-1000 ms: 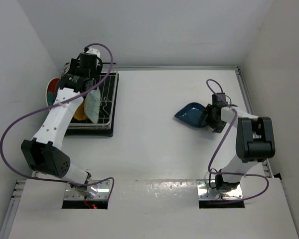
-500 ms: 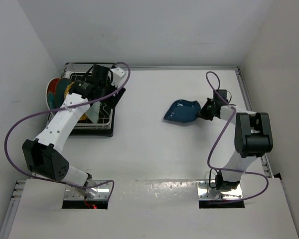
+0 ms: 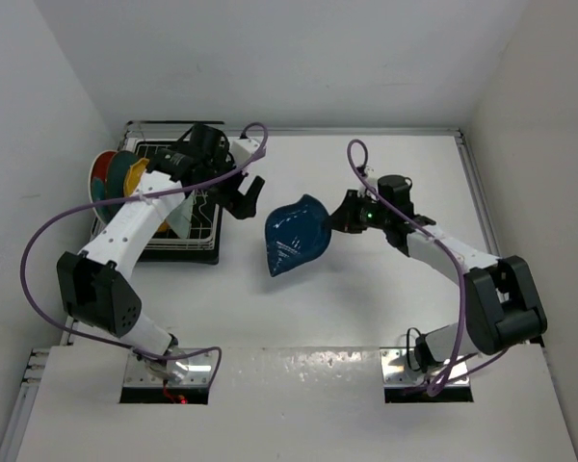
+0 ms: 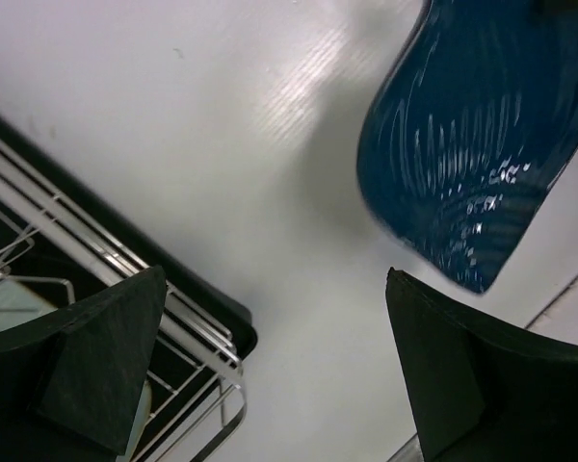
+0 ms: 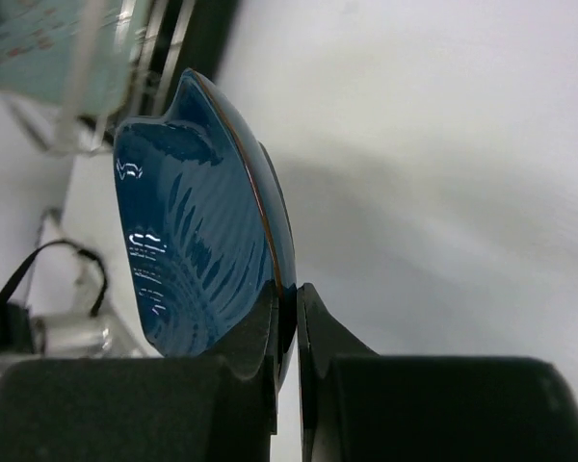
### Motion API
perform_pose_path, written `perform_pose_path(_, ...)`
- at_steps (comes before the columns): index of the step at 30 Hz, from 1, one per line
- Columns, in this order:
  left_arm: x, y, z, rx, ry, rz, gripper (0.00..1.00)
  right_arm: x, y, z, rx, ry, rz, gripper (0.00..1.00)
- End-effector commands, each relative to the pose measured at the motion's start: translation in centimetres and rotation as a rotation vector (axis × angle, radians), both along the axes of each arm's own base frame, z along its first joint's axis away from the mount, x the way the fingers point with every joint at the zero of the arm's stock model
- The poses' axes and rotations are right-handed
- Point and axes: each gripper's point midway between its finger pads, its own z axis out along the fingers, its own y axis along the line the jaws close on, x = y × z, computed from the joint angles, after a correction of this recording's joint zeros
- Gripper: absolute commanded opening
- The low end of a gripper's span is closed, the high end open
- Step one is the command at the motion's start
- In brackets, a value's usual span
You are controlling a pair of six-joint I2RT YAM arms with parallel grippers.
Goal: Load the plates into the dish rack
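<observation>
Now my right gripper [image 5: 287,318] clamps the leaf-shaped plate [image 3: 294,234] by its rim, on edge to suit the dish rack [image 3: 204,248] at left, my left gripper [image 3: 248,196] spread wide nearby.

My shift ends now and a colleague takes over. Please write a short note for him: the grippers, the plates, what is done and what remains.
Left gripper: open, holding nothing, just right of the dish rack.
Right gripper: shut on the rim of the dark blue leaf plate, held on edge between the two arms.
Done: the floral plate, dark teal plate, yellow plate and pale blue plate stand in the rack.
Left: get the leaf plate into the rack.
</observation>
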Motion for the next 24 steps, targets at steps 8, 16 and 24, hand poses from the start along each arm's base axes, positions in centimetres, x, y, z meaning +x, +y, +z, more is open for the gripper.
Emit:
perform_pose_path(8,-2.8,-4.0,1.3,-0.157,0.081,-0.156,0.84,-0.1,6.1,11.6,0.264,-0.293,0.199,0.0)
perform_pose_path(16,-3.8,-3.1,-0.4,-0.122,0.108,-0.144,0.52,0.7,7.0,13.4,0.35,-0.315,0.194,0.0)
perform_pose_path(24,-2.0,-1.8,0.9,-0.075,0.062,-0.013,0.0,1.0,8.2,13.7,0.356,-0.304,0.205,0.0)
